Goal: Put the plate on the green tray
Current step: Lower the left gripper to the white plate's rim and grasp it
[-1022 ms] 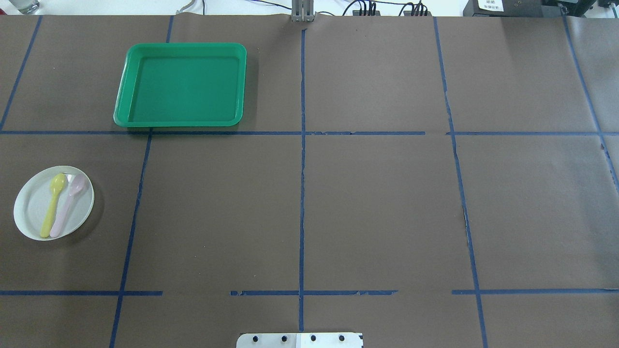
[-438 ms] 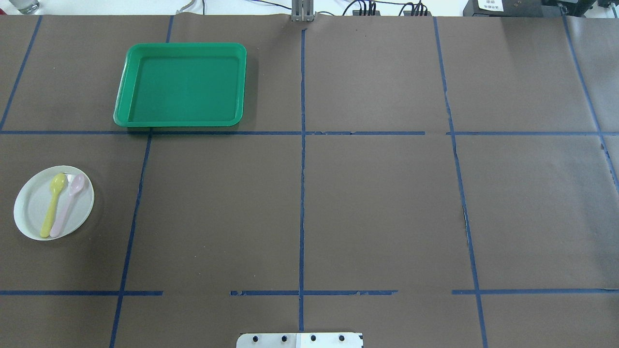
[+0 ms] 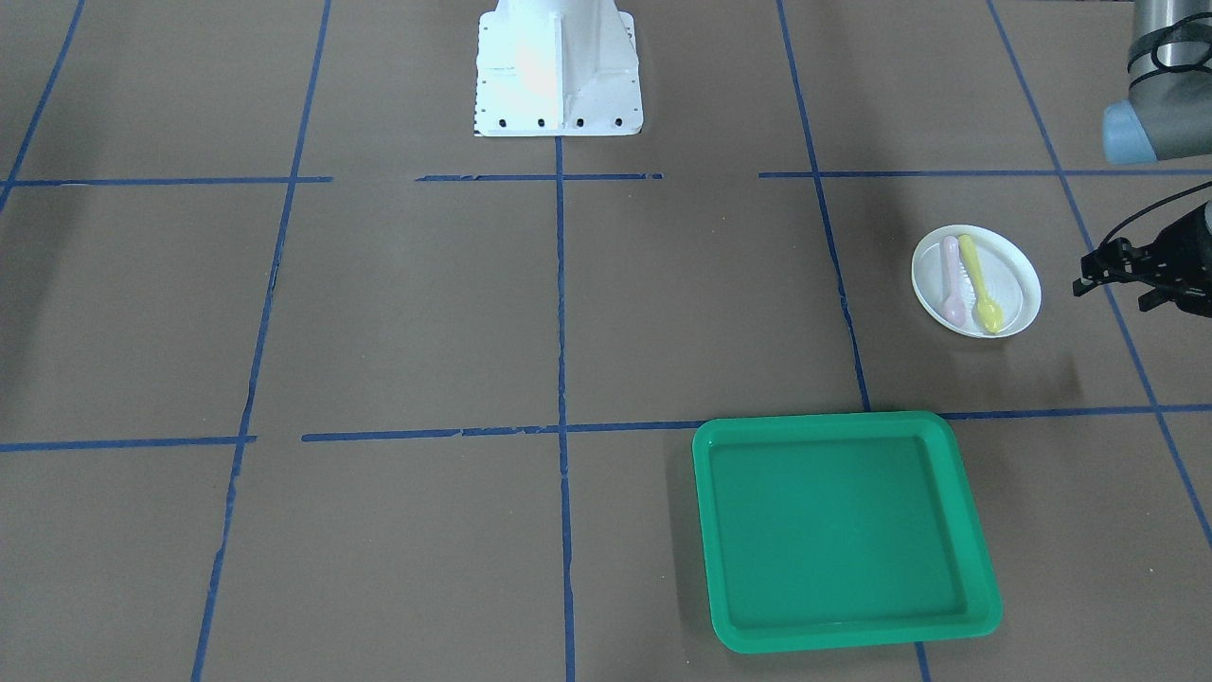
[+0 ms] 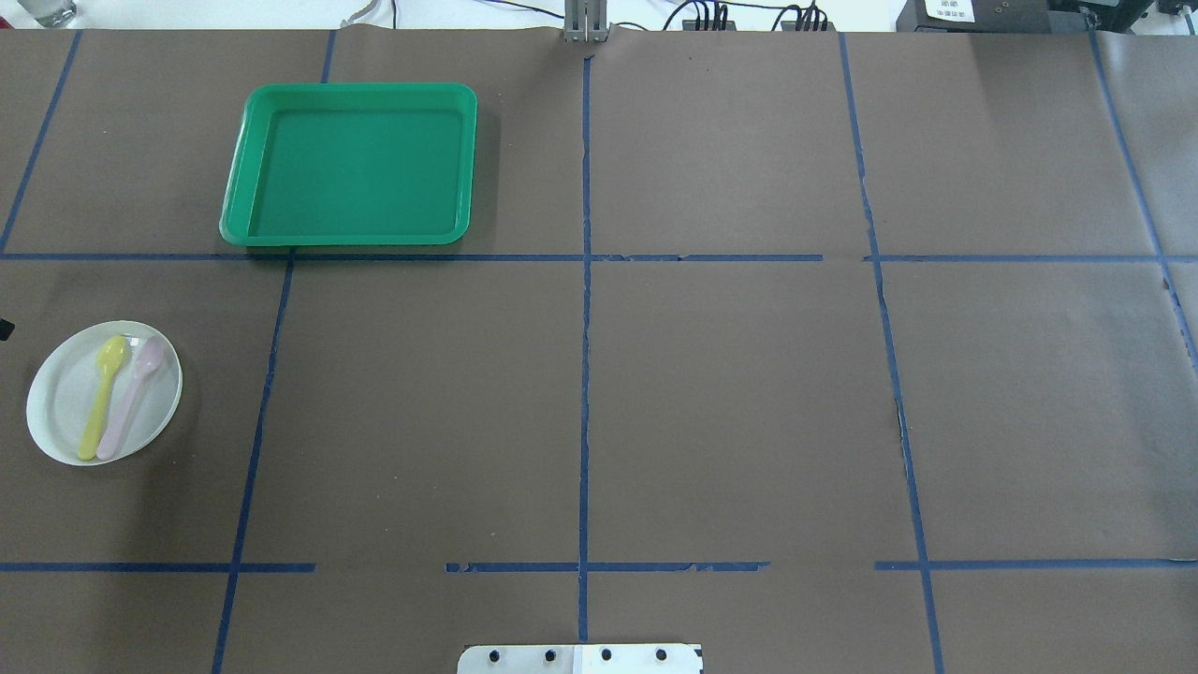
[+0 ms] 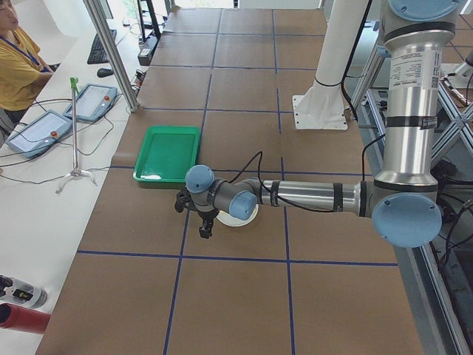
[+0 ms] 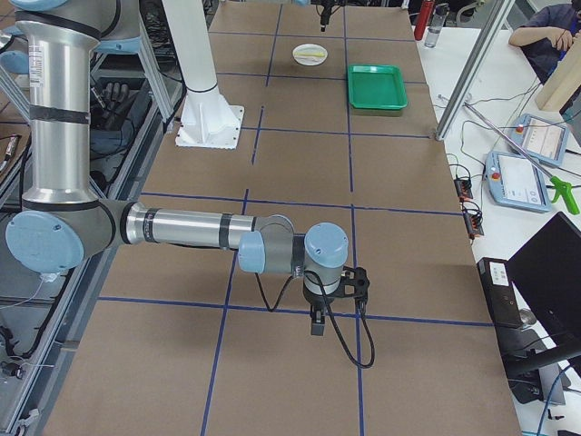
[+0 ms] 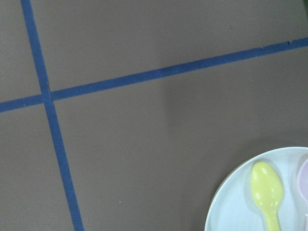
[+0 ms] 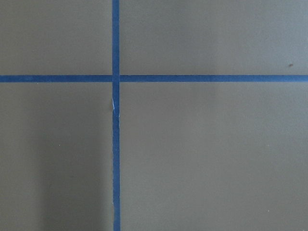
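The small white plate (image 4: 58, 417) lies at the table's left side and carries a yellow spoon (image 4: 101, 398) and a pink spoon (image 4: 131, 398). It also shows in the front view (image 3: 1015, 284), the left side view (image 5: 245, 217) and the left wrist view (image 7: 240, 204). The green tray (image 4: 356, 164) sits empty farther back; it also shows in the front view (image 3: 838, 526). My left gripper (image 3: 1113, 292) hovers just beside the plate's outer edge with its jaws apart and empty. My right gripper (image 6: 334, 304) is far away over bare table, open and empty.
Brown paper with blue tape lines covers the table. The robot's white base (image 3: 557, 66) stands at the near middle edge. An operator (image 5: 18, 63), tablets and a stand are beyond the table's far edge.
A black tip of my left gripper has come in at the overhead view's left edge, and its shadow now falls near the plate. Plate and tray have not moved.
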`<state>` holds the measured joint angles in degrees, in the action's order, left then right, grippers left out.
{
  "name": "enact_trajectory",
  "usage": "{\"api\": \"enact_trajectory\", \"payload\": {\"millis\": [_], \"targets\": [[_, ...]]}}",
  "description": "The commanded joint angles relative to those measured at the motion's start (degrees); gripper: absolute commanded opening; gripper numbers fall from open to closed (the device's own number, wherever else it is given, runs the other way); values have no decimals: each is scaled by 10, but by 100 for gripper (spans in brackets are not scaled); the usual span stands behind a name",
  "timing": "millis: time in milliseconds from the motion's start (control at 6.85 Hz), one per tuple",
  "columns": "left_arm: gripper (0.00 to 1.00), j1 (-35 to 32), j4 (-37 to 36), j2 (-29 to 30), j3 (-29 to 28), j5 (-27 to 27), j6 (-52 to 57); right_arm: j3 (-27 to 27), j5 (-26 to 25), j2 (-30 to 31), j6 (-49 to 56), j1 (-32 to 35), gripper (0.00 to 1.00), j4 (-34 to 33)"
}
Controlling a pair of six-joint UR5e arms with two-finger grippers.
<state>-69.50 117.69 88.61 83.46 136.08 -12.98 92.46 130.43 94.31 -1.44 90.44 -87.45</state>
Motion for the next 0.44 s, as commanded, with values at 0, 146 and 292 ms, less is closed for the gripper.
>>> {"api": "enact_trajectory", "payload": {"millis": [0,146,292], "targets": [[100,10,40,-1,-36,34,-3,0,0,0,0,0,100,0],[100,11,40,-1,-37,35,-3,0,0,0,-1,0,100,0],[100,18,41,-1,-37,36,-2,0,0,0,0,0,100,0]]}}
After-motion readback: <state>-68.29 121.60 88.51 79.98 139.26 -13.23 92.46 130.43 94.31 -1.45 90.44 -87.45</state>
